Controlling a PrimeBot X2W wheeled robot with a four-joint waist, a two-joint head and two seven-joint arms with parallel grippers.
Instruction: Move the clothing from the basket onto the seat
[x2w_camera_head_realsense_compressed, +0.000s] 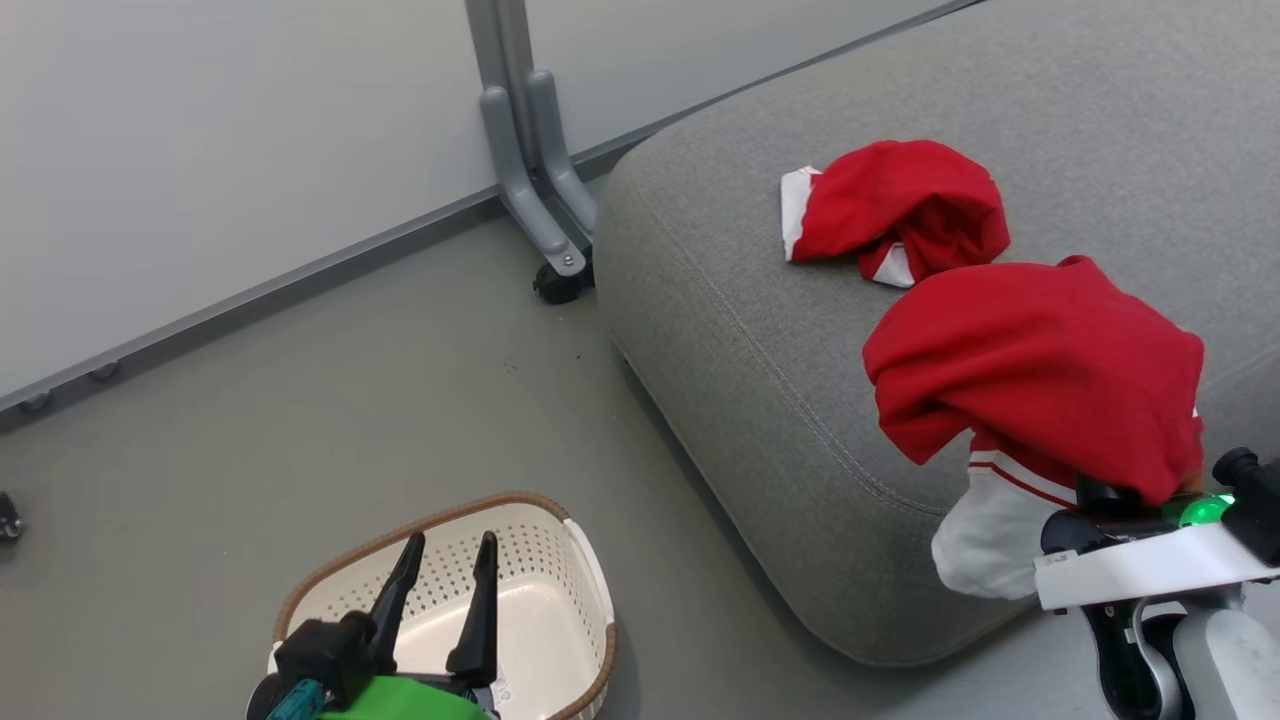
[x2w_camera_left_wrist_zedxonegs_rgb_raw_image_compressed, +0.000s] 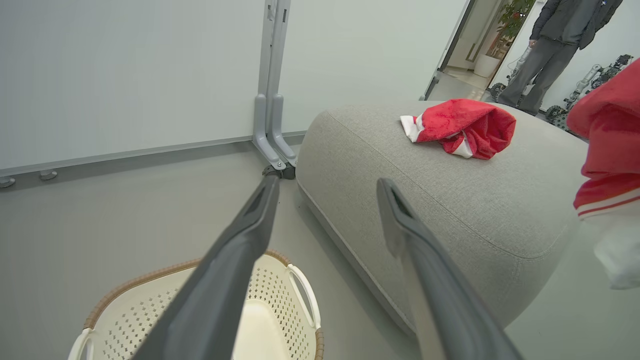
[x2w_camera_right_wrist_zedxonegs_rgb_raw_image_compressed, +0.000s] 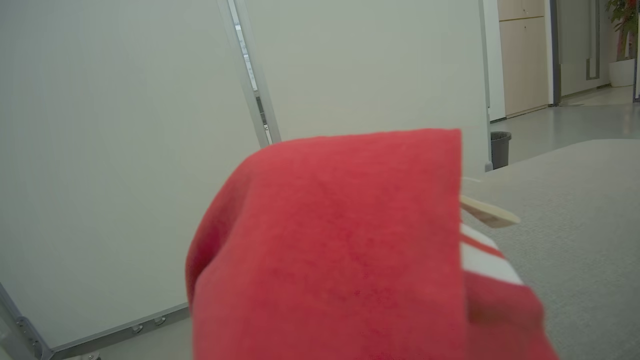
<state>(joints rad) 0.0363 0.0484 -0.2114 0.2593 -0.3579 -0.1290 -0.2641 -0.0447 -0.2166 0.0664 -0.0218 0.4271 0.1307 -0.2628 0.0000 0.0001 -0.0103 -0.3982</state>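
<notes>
Right gripper, lower right, clenches 1 bright red soft garment at the edge of the grey fabric seat (its twin lies upper centre); released here, it could slide floorward. Left gripper gapes above the cream perforated basket.

The seat is coarse grey woven cloth, matt, with a stitched seam. On the seat, 1 red garment is soft, fuzzy cloth with smoother white trim. The other red garment, over the seat's near edge, is the same napped matt cloth. Beside the seat, the basket is smooth, faintly glossy cream plastic with a brown woven-look rim. The floor is smooth and matt. The left pincer has dark matt fingers.
</notes>
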